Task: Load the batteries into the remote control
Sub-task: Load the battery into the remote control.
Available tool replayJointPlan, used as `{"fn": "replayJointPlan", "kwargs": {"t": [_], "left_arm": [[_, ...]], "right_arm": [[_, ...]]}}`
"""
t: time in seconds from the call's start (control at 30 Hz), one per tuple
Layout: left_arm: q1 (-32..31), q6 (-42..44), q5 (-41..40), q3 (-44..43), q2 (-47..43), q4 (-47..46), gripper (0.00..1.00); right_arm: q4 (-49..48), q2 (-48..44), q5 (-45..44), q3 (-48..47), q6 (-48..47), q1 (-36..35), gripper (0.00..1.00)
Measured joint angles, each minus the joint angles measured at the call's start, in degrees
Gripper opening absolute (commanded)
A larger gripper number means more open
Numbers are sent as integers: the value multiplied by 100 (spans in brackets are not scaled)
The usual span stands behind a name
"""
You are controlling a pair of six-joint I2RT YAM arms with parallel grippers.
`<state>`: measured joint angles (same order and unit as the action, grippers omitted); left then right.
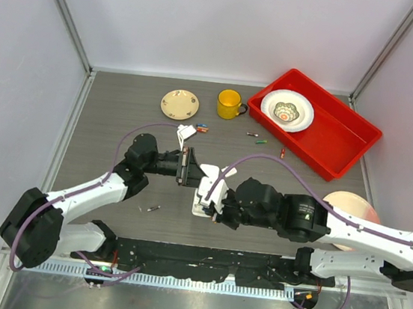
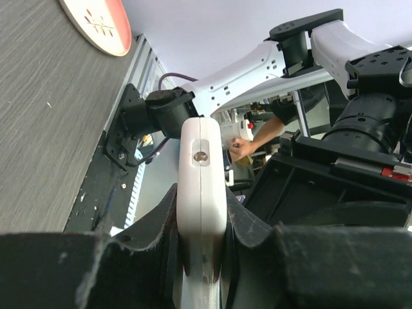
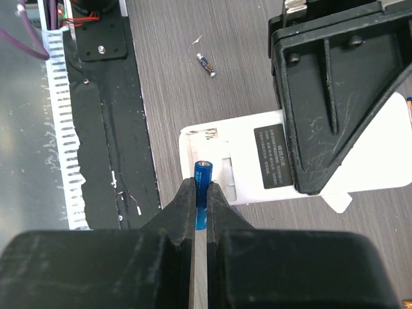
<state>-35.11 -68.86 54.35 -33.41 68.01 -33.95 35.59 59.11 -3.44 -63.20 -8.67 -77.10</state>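
My left gripper (image 1: 188,169) (image 2: 203,219) is shut on the white remote control (image 1: 207,188) (image 2: 201,174), holding it well above the table's middle. In the right wrist view the remote control (image 3: 257,158) shows its back, with the label and the open battery compartment (image 3: 225,175). My right gripper (image 1: 217,205) (image 3: 201,188) is shut on a blue battery (image 3: 203,170), whose tip stands at the compartment's near end. Loose batteries lie on the table: one (image 1: 154,209) (image 3: 206,65) near the front, others (image 1: 201,128) beside the mug and towards the tray (image 1: 257,138).
At the back stand a yellow mug (image 1: 228,104), a small patterned plate (image 1: 179,104) and a red tray (image 1: 344,141) with a bowl (image 1: 287,109) in it. A small white piece (image 1: 186,132) lies behind my left gripper. A pink plate (image 1: 351,205) shows under my right arm.
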Motion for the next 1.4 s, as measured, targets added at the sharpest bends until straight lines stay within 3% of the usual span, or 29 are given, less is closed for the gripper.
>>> {"fn": "replayJointPlan", "kwargs": {"t": [0.4,1.4], "left_arm": [[2,-37,232,-153,256,212,0],[-2,118,334,-291,326,647,0]], "right_arm": [[-162,205,-295,-2,-409,-122,1],[-328,579,31,-11,-439,-129,1]]}}
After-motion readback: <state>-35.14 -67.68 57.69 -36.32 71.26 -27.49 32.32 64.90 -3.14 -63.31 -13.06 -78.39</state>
